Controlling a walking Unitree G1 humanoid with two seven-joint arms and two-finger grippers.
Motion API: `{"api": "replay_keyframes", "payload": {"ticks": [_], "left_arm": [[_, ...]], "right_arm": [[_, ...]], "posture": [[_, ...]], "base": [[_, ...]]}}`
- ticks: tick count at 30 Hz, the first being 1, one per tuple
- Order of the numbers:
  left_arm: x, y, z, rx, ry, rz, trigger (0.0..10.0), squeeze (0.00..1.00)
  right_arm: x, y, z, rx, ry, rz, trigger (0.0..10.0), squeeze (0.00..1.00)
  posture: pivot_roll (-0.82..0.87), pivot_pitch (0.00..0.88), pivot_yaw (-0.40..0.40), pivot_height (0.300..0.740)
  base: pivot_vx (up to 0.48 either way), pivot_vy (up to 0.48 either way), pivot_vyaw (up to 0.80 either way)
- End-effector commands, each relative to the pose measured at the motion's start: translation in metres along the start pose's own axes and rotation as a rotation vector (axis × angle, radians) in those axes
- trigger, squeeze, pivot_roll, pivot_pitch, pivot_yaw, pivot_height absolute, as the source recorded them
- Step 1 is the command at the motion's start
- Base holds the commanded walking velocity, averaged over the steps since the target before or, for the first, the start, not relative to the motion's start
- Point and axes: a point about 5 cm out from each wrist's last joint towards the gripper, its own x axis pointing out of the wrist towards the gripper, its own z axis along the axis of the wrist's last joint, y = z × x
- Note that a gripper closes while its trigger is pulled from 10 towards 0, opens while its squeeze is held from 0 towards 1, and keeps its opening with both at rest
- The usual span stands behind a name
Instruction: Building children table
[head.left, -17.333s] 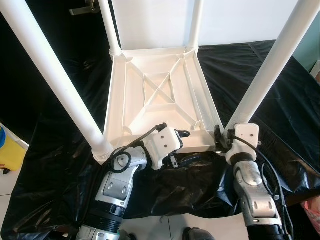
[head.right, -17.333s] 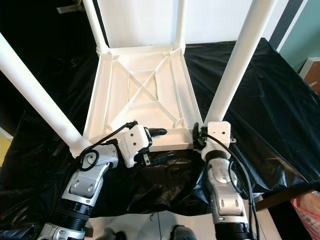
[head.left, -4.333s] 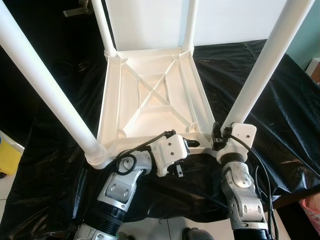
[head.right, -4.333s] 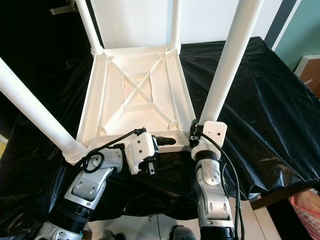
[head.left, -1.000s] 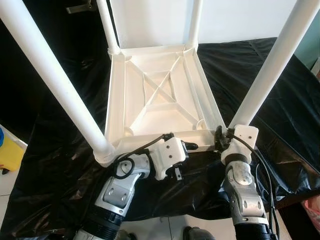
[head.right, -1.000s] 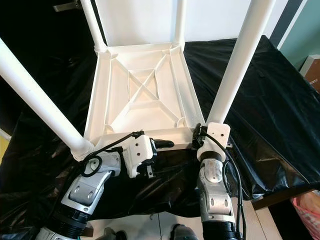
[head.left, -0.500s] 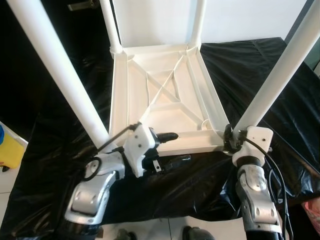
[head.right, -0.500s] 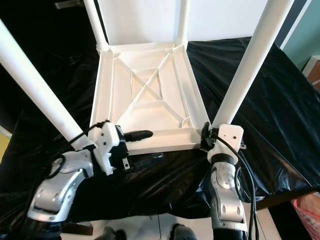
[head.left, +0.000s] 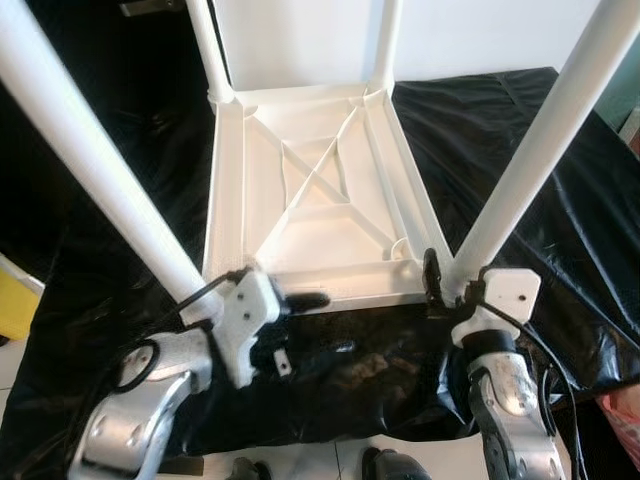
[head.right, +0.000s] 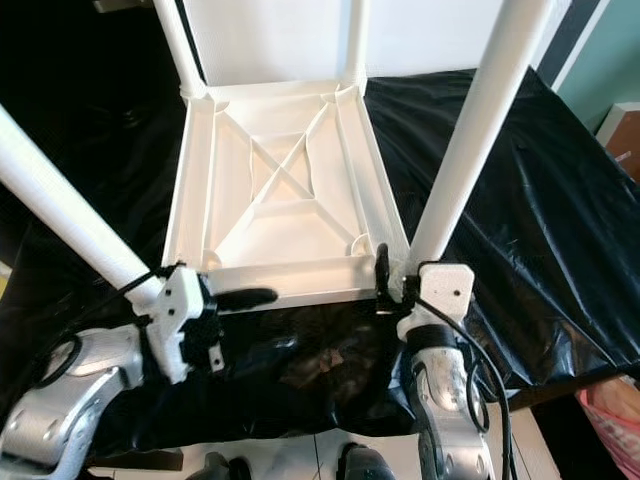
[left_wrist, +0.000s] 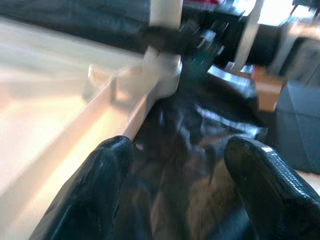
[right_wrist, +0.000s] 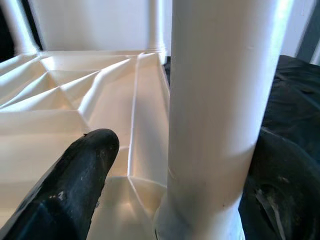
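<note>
Four white legs rise from an upturned children's table (head.left: 310, 190) lying on a surface draped in black plastic sheeting (head.left: 520, 150), its near rim close to the sheeting's front edge. The right gripper (right_wrist: 200, 195) stands open around the near-right leg (head.left: 535, 160) just above its socket, one finger on either side. The left gripper (head.left: 315, 322) hangs spread along the near rim toward the near-right leg, one finger over the rim, one over the sheeting.
</note>
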Motion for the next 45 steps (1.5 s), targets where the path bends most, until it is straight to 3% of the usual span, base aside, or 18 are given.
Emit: {"api": "replay_keyframes", "payload": {"ticks": [1,3,7,8,12,14,15,21,24,27,30,31,33,37,43,44,45], "left_arm": [[-0.007,-0.004,-0.003,0.009,0.045,-0.085,10.0,0.00],[-0.014,-0.002,-0.006,0.008,0.102,-0.058,10.0,0.00],[-0.019,-0.001,-0.008,0.001,0.126,-0.047,10.0,0.00],[-0.029,0.001,-0.012,-0.008,0.174,-0.019,10.0,0.00],[-0.036,0.004,-0.012,-0.014,0.200,0.026,10.0,0.00],[-0.039,0.006,-0.010,-0.011,0.206,0.049,10.0,0.00],[-0.044,0.008,-0.007,-0.010,0.213,0.080,10.0,0.00],[-0.046,0.005,-0.004,-0.005,0.216,0.063,10.0,0.00],[-0.046,0.004,-0.003,0.000,0.220,0.060,10.0,0.00],[-0.045,0.004,-0.004,0.005,0.224,0.056,10.0,0.00],[-0.043,0.002,-0.004,-0.004,0.220,0.038,10.0,0.00],[-0.041,-0.001,-0.004,-0.014,0.217,0.010,10.0,0.00],[-0.040,-0.003,-0.004,-0.017,0.217,0.000,10.0,0.00],[-0.029,-0.015,-0.006,-0.019,0.204,-0.092,10.0,0.00],[-0.024,-0.016,-0.006,-0.024,0.189,-0.110,10.0,0.00],[-0.021,-0.019,-0.008,-0.028,0.188,-0.134,10.0,0.00],[-0.021,-0.019,-0.008,-0.028,0.188,-0.134,10.0,0.00]], "right_arm": [[-0.006,0.006,-0.003,0.019,0.016,0.063,10.0,0.00],[-0.013,0.006,-0.005,0.004,0.032,0.107,10.0,0.00],[-0.016,0.006,-0.005,-0.012,0.030,0.130,10.0,0.00],[-0.022,0.000,-0.002,-0.002,0.015,0.134,10.0,0.00],[-0.025,-0.002,0.002,0.010,-0.001,0.153,10.0,0.00],[-0.028,0.001,0.003,0.009,0.001,0.187,10.0,0.00],[-0.036,0.009,0.002,0.016,0.025,0.269,10.0,0.00],[-0.043,0.016,0.001,0.039,0.072,0.422,10.0,0.00],[-0.043,0.017,0.000,0.038,0.079,0.441,10.0,0.00],[-0.037,0.019,-0.004,0.041,0.087,0.450,10.0,0.00],[-0.024,0.018,-0.008,0.038,0.080,0.429,10.0,0.00],[-0.013,0.016,-0.010,0.029,0.070,0.408,10.0,0.00],[-0.010,0.014,-0.010,0.020,0.066,0.405,10.0,0.00],[0.014,0.003,-0.014,0.008,0.041,0.285,10.0,0.00],[0.022,-0.003,-0.017,0.002,0.049,0.238,10.0,0.00],[0.029,-0.017,-0.020,-0.015,0.052,0.152,10.0,0.00],[0.029,-0.017,-0.020,-0.015,0.052,0.152,10.0,0.00]], "posture": [[-0.12,0.171,0.032,0.740],[-0.11,0.172,0.033,0.740],[-0.11,0.174,0.033,0.740],[-0.10,0.176,0.034,0.740],[-0.10,0.177,0.035,0.740],[-0.10,0.177,0.034,0.740],[-0.09,0.179,0.032,0.740],[-0.08,0.179,0.032,0.740],[-0.08,0.179,0.030,0.740],[-0.08,0.177,0.026,0.740],[-0.07,0.171,0.021,0.740],[-0.07,0.172,0.020,0.740],[-0.07,0.171,0.018,0.740],[-0.06,0.165,0.017,0.740],[-0.06,0.163,0.017,0.740],[-0.07,0.156,0.024,0.740],[-0.07,0.156,0.024,0.740]], "base": [[0.000,0.000,0.00],[0.000,0.000,0.00],[0.000,0.000,0.00],[0.000,0.000,0.00],[0.000,0.000,0.00],[0.000,0.000,0.00],[0.000,0.000,0.00],[0.000,0.000,0.00],[0.000,0.000,0.00],[0.000,0.000,0.00],[0.000,0.000,0.00],[0.000,0.000,0.00],[0.000,0.000,0.00],[0.000,0.000,0.00],[0.000,0.000,0.00],[0.000,0.000,0.00],[0.000,0.000,0.00]]}}
